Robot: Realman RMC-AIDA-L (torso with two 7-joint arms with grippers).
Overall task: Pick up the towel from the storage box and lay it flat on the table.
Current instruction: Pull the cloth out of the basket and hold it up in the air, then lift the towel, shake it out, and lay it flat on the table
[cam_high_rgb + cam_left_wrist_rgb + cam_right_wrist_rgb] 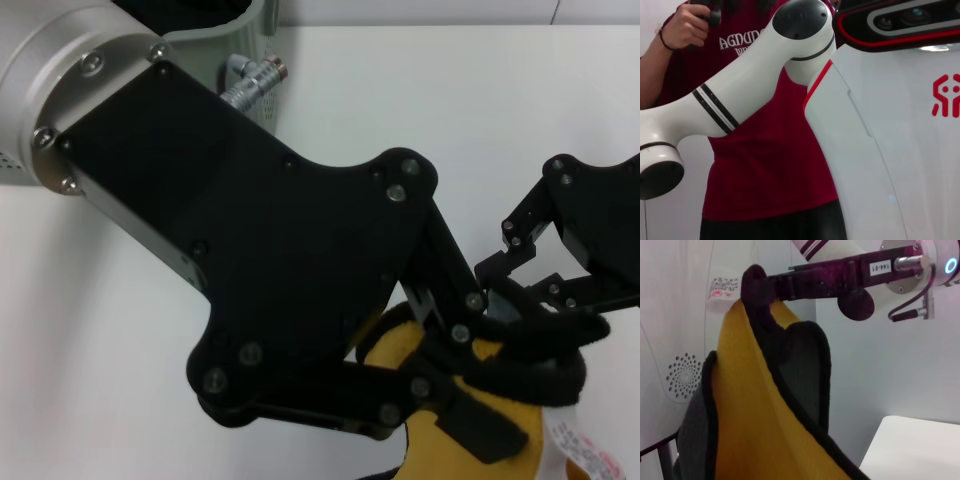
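The towel (400, 350), yellow with black edging and a white care tag (585, 450), hangs bunched at the bottom of the head view, lifted off the table (420, 90). My left gripper (455, 375) fills the middle of that view and is shut on the towel's top edge. The right wrist view shows the same grip (757, 282), with the towel (750, 405) hanging yellow face out and its grey face folded beside it. My right gripper (515, 260) is close to the right of the towel's black edging. The storage box (262, 35) shows only as a pale rim behind my left arm.
The white tabletop stretches bare to the right and back of the head view, and its corner shows in the right wrist view (920, 450). The left wrist view shows only my white body (890, 150) and a person in a red shirt (770, 165).
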